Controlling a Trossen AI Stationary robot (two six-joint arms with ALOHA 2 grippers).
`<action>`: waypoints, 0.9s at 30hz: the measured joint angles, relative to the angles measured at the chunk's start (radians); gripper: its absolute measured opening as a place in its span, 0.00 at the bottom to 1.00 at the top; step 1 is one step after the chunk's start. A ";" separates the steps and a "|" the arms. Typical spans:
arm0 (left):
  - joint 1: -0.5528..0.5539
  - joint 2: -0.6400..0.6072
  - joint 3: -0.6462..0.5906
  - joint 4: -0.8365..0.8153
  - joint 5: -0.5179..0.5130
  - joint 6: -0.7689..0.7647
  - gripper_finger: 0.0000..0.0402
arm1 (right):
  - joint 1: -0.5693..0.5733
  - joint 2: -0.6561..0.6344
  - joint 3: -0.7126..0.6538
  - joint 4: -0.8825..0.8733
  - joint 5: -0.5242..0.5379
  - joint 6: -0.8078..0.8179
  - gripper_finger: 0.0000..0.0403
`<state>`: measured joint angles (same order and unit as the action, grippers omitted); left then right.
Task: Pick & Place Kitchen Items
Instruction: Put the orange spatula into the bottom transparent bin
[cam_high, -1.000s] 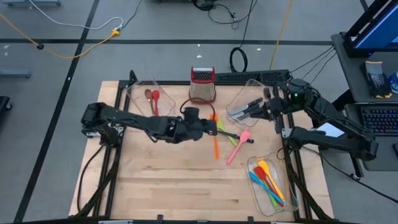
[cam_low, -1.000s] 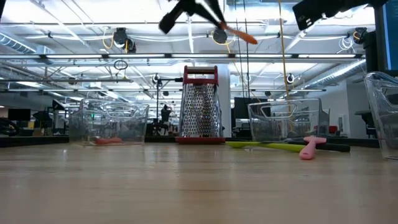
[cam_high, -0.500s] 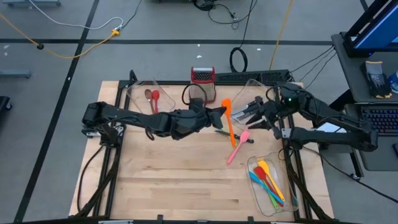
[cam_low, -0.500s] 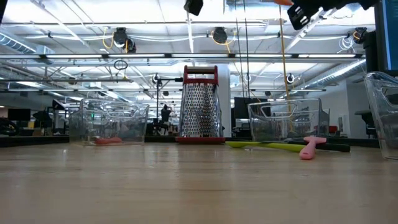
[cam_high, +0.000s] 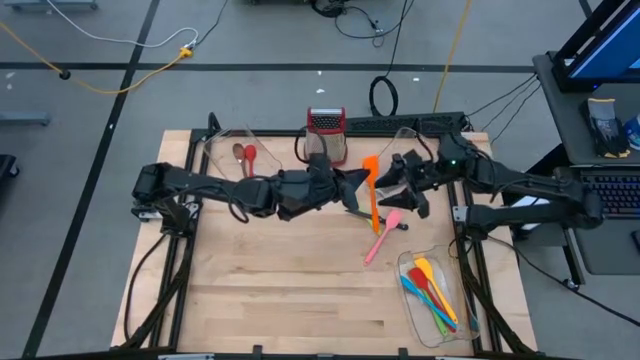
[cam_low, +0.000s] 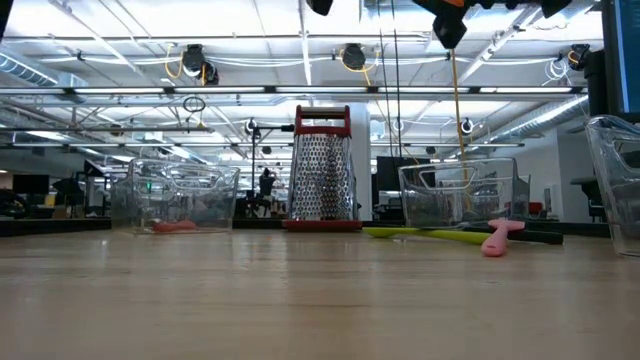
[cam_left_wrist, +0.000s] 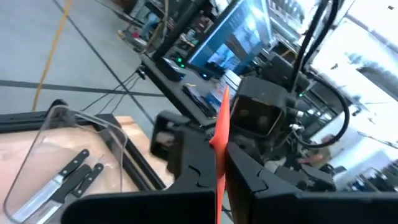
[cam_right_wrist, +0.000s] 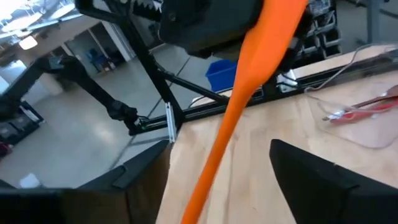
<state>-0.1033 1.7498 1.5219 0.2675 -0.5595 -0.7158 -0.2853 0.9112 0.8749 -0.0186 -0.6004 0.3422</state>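
Observation:
An orange spatula (cam_high: 372, 195) hangs high over the middle of the table, its blade toward the far edge. My left gripper (cam_high: 360, 186), reaching level from the table's left, is shut on it. My right gripper (cam_high: 392, 182) comes level from the right and stands open. Its fingers (cam_right_wrist: 311, 177) are just right of the spatula's handle (cam_right_wrist: 233, 118), and I cannot see them touching it. A pink spatula (cam_high: 383, 237), a green utensil (cam_low: 420, 234) and a black-handled knife (cam_high: 362, 214) lie flat on the table below. My left gripper pinches the orange spatula's handle (cam_left_wrist: 217, 177) between its two fingers, just below the blade. The fingers come level from the table's left and lie across the handle. The spatula is lifted well clear of the table, its free handle end toward the near edge.
A steel grater (cam_high: 325, 133) stands at the far middle. Clear bins: far left with a red and a brown spoon (cam_high: 245, 155), far right with knives (cam_left_wrist: 65, 180), near right with several coloured utensils (cam_high: 432, 292). Bare wood fills the near half of the table.
My left gripper has risen, turned level and carried the orange spatula toward the table's right. The spatula has swung higher, with its blade toward the far edge. My right gripper has moved left toward it, rolled, and opened just short of the handle.

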 joint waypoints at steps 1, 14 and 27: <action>0.006 0.000 0.000 0.004 0.016 0.005 0.00 | 0.006 0.012 0.000 0.012 0.001 0.014 0.68; 0.049 0.000 0.000 0.006 0.172 0.039 0.00 | 0.065 0.090 0.000 0.037 0.107 0.012 0.68; 0.052 0.000 0.000 0.006 0.176 0.067 0.00 | 0.065 0.090 0.000 -0.033 0.158 0.026 0.52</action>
<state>-0.0509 1.7500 1.5219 0.2730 -0.3836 -0.6489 -0.2207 1.0008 0.8749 -0.0517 -0.4426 0.3682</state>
